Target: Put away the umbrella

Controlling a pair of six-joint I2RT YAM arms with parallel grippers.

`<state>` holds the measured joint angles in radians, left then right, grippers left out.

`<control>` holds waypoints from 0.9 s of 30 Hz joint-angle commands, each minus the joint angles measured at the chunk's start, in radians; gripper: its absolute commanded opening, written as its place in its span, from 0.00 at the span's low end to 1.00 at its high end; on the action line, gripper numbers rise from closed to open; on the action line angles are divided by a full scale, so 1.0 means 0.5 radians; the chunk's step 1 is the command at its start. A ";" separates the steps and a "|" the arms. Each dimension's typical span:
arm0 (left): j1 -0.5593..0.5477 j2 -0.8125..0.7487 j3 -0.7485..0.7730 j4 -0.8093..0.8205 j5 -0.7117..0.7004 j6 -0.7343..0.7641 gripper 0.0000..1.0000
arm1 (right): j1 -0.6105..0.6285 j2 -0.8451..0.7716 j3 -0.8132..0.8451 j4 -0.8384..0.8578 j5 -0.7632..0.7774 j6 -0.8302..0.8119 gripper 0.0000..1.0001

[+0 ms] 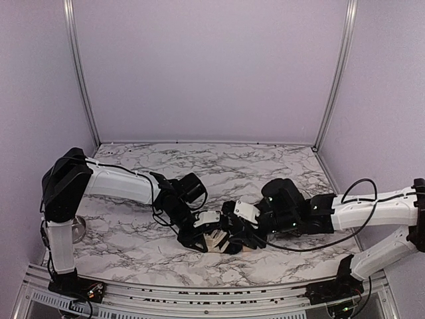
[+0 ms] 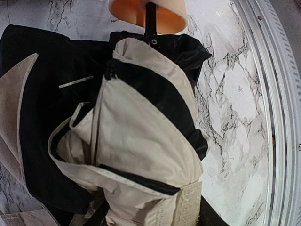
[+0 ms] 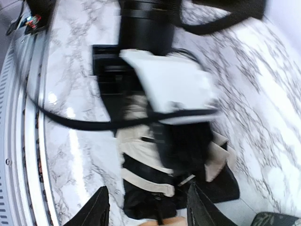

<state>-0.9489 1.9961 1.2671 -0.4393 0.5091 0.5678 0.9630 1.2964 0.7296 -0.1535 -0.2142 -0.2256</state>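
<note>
The umbrella [image 1: 216, 242] lies folded on the marble table near the front middle, cream fabric bunched over black lining. In the left wrist view the umbrella [image 2: 141, 132] fills the frame, with its thin black shaft [image 2: 150, 21] and tan handle [image 2: 148, 12] at the top. My left gripper [image 1: 201, 236] is shut on the fabric bundle; its gripper [image 2: 150, 220] shows only as dark finger edges at the bottom. My right gripper [image 1: 240, 234] is open; in its wrist view the gripper [image 3: 148, 207] straddles the umbrella [image 3: 150, 169] near the handle [image 3: 160, 222].
The marble table [image 1: 232, 166] is boxed in by purple walls. A metal rail [image 2: 282, 117] runs along the near edge, also in the right wrist view [image 3: 19, 141]. A black cable [image 3: 94, 125] and the left wrist's white housing [image 3: 174, 92] hang over the umbrella.
</note>
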 commanded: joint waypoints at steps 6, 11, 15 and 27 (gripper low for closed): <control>0.021 0.301 -0.107 -0.617 0.072 -0.070 0.34 | 0.664 0.340 0.086 0.247 0.772 -0.440 0.57; 0.026 0.322 -0.089 -0.657 0.092 -0.048 0.32 | 0.706 0.535 0.144 0.368 1.147 -0.644 0.96; 0.037 0.342 -0.081 -0.674 0.096 -0.040 0.32 | 0.703 0.590 0.126 0.407 1.200 -0.744 1.00; 0.053 0.361 -0.048 -0.759 0.216 0.061 0.32 | 0.610 0.910 0.193 0.293 1.140 -0.718 0.65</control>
<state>-0.9142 2.0579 1.3205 -0.5907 0.7197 0.5709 1.2987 1.6951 0.7971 0.0158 0.3466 -0.5987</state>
